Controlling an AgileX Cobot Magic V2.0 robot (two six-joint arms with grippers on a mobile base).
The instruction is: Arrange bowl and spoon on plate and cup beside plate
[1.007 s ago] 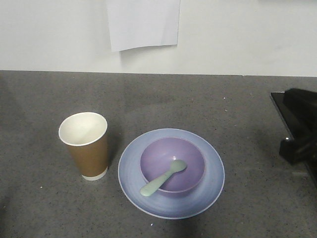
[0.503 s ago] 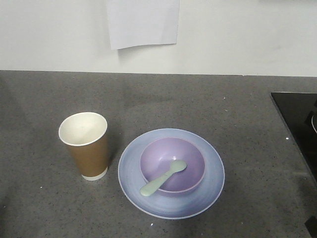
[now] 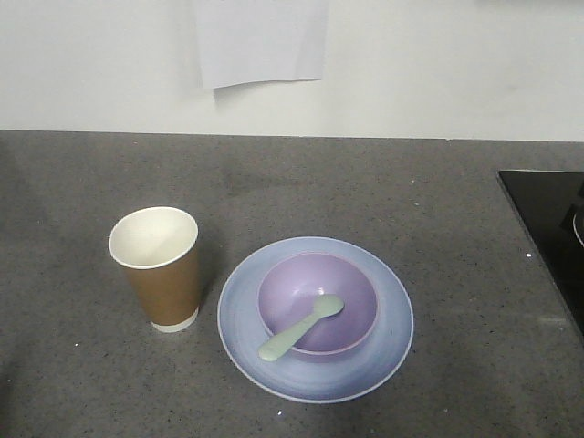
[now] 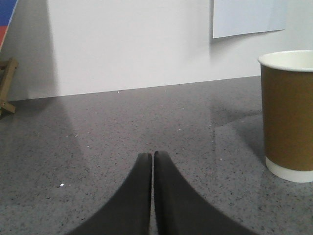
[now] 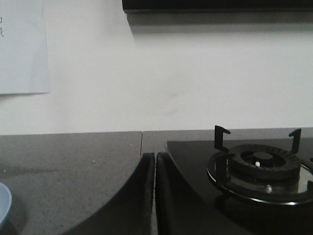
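We find the bowl [image 3: 318, 306] centred on the plate [image 3: 315, 374], spoon [image 3: 300, 328] inside, cup [image 3: 157, 266] just beside: arrangement complete. Both tools, left [image 4: 152, 155] and right [image 5: 155, 155], are closed on nothing.

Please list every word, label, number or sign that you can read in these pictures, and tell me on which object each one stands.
No text can be read.
Sheet of paper on the wall: faint dark marks at its upper left corner in the right wrist view, too small and cut off to read.
Cup: plain brown, no print visible.
Plate, bowl and spoon: no markings.
Stove: no label visible.
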